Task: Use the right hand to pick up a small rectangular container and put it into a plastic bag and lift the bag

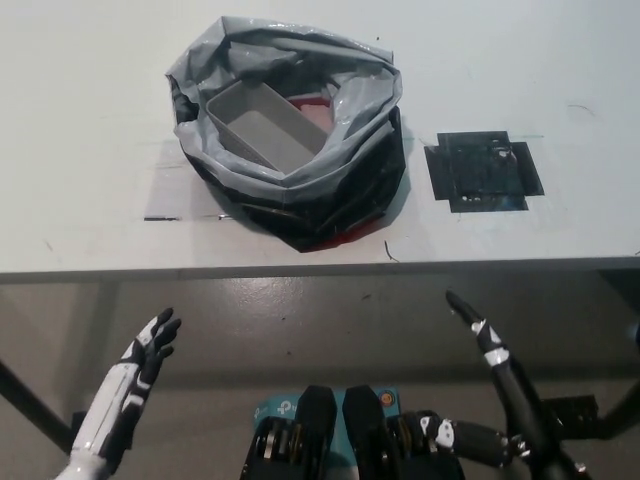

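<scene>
Both hands, the black right hand (pixel 500 385) and white left hand (pixel 130 385), hang open in front of the table (pixel 80 120), so the right should reach out and grab the rim of the plastic bag (pixel 355 125), keeping the small container (pixel 262 125) inside.

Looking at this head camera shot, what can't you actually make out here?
- Head view: the bottom of the plastic bag, hidden by its rolled rim and the grey container inside.
- The red item beside the container: mostly covered, unidentifiable.
- Right hand: palm cut off by the bottom edge.
- Left hand: wrist cut off at the lower left.
- Black square patch on the table: surface detail too small to read.
</scene>
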Controlling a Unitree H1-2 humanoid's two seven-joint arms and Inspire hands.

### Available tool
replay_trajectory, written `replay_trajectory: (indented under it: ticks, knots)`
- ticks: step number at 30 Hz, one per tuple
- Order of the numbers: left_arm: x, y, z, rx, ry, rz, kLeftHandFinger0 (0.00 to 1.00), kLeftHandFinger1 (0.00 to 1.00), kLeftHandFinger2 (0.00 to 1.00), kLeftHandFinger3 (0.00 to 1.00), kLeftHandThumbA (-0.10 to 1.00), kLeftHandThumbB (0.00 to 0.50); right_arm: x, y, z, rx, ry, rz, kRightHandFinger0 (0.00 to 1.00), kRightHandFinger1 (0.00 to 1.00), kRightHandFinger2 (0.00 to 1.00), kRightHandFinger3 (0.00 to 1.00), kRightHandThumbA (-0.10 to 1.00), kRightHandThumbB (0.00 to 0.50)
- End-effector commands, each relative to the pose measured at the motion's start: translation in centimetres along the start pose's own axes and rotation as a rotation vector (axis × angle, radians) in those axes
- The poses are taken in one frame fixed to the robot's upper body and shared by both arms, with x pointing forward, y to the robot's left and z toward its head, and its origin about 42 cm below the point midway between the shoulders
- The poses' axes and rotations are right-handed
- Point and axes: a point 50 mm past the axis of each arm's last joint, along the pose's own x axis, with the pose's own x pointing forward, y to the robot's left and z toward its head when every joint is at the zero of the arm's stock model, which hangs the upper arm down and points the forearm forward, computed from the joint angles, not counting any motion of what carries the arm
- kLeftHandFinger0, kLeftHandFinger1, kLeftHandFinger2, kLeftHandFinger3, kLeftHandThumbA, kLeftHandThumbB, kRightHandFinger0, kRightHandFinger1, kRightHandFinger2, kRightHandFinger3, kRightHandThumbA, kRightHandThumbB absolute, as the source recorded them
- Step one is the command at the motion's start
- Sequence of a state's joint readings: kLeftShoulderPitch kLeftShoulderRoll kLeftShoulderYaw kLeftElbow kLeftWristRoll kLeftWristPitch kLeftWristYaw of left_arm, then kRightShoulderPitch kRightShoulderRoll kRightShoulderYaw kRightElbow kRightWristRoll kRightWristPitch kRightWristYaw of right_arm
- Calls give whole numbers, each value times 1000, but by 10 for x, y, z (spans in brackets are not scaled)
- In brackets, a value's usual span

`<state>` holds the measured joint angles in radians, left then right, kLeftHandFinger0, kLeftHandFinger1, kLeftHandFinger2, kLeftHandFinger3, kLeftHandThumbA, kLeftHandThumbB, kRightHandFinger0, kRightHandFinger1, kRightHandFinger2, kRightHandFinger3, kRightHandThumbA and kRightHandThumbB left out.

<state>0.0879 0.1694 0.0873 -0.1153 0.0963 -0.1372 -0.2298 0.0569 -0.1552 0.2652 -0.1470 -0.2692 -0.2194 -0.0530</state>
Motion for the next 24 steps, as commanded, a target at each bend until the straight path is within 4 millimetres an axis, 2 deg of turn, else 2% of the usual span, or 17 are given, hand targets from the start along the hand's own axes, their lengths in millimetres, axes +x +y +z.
replay_trajectory:
  ticks: [1,5,8,10,14,18,20,21,24]
  knots:
    - [-21,-6,-9,-8,-71,71,1000,1000,1000,1000,1000,289,-20,2,-8,48,-29,-20,1000,1000,1000,1000,1000,387]
    - [-38,-7,-19,-2,-32,73,1000,1000,1000,1000,1000,297,-33,12,-15,74,13,-9,1000,1000,1000,1000,1000,362]
    - [-28,-6,-20,-3,-45,69,1000,1000,1000,1000,1000,313,-27,8,-15,78,1,-18,1000,1000,1000,1000,1000,355]
    - [-26,-5,-20,4,-46,63,1000,1000,1000,1000,1000,313,-25,8,-16,75,5,-16,1000,1000,1000,1000,1000,368]
    - [-26,-6,-16,2,-45,44,1000,1000,1000,1000,1000,295,-27,10,-14,93,12,-21,1000,1000,1000,1000,1000,358]
    - [-34,-10,-16,18,-42,25,1000,1000,1000,1000,1000,276,-41,10,-12,93,31,-16,1000,1000,1000,1000,1000,363]
    - [-26,-7,-13,27,-66,30,1000,1000,1000,1000,1000,260,-33,8,-12,94,23,-20,1000,1000,1000,1000,1000,371]
    - [-18,-5,-12,20,-76,31,1000,1000,1000,1000,1000,279,-25,7,-15,83,24,-3,1000,1000,1000,1000,1000,361]
    - [-13,-3,-11,11,-78,31,1000,1000,1000,1000,1000,287,-20,6,-17,79,29,16,1000,1000,1000,1000,1000,357]
